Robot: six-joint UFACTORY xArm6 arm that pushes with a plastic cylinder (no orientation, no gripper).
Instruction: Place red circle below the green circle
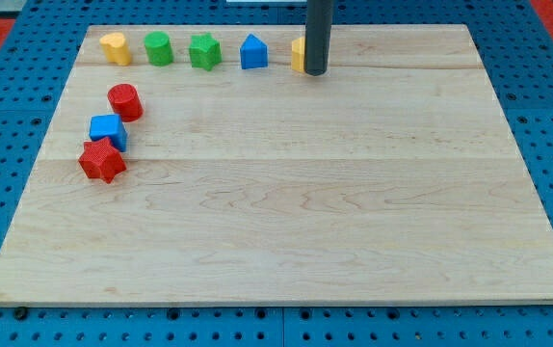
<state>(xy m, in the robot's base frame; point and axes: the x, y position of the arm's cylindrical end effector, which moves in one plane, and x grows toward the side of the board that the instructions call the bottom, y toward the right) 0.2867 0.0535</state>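
The red circle lies on the wooden board at the view's left, below and left of the green circle, which stands in the row along the view's top. My tip is at the top centre, far to the right of both, touching or just in front of a yellow block that it partly hides.
The top row also holds a yellow heart, a green star and a blue house-shaped block. A blue cube and a red star lie just below the red circle.
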